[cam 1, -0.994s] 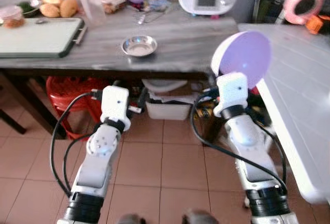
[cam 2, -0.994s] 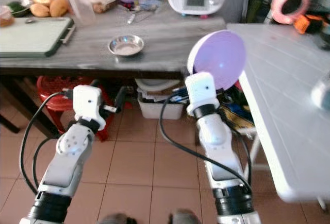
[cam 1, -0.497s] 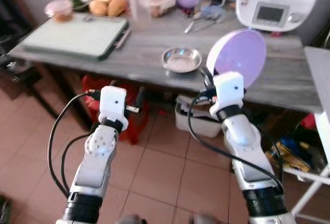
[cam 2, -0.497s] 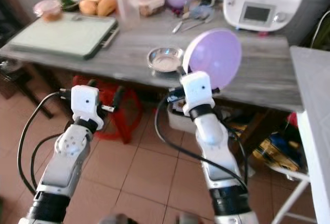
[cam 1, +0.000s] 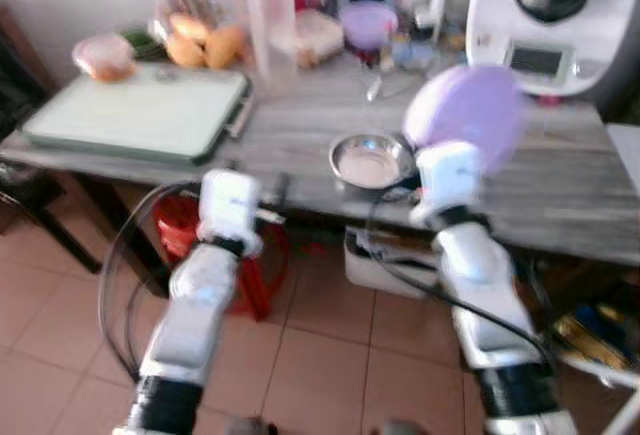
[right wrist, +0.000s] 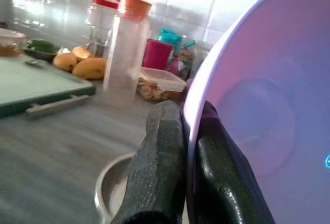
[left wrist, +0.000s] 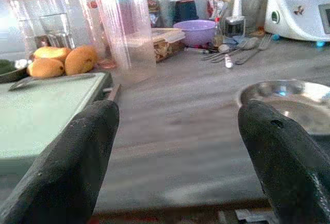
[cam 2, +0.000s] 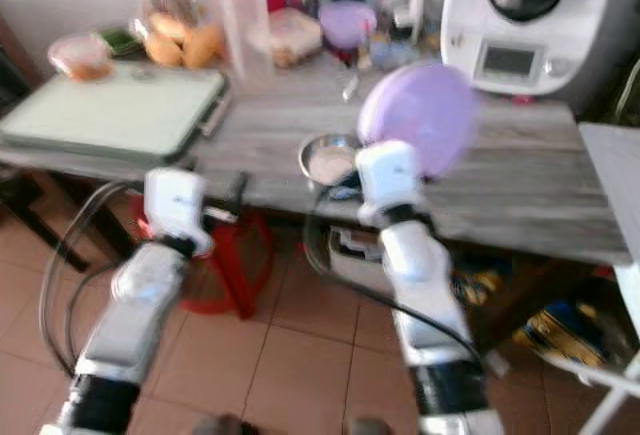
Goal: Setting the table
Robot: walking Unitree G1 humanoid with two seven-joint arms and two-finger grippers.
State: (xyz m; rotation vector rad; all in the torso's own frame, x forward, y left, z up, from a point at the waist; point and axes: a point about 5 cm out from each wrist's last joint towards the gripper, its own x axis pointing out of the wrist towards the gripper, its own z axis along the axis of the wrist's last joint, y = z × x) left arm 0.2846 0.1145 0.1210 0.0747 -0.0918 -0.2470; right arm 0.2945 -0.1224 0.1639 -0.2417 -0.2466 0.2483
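countertop [cam 1: 300,135] of grey wood grain runs across the scene, seen from above by a robot standing before it on a floor [cam 1: 330,355] of reddish tiles. a large white kitchen machine [cam 1: 555,15] with a small screen sits at the far right of the counter. a pale green cutting board [cam 1: 135,113] with a dark rim lies at the left end. the robot's two silver arms reach forward at counter height.

the right gripper [right wrist: 188,157] is clenched on the rim of a lilac bowl [cam 1: 465,117], one black finger on each face, holding the bowl tilted nearly on edge above the counter's front edge, just right of a small steel bowl [cam 1: 370,160]. in the right wrist view the lilac bowl's inner face is close to the camera and the steel bowl's rim lies below the fingers.

the left gripper [left wrist: 180,157] is released, its two black fingers spread wide apart and holding nothing, at the front edge of the counter between the cutting board and the steel bowl.

a tall clear bottle with an orange cap [cam 1: 268,15] stands behind the board. beside it are a clear lidded food box [cam 1: 318,35], a purple bowl [cam 1: 368,23] and loose cutlery [left wrist: 234,51]. yellow-orange fruits [cam 1: 205,45] lie at the board's far corner. a red plastic stool [cam 1: 180,225] is under the counter.
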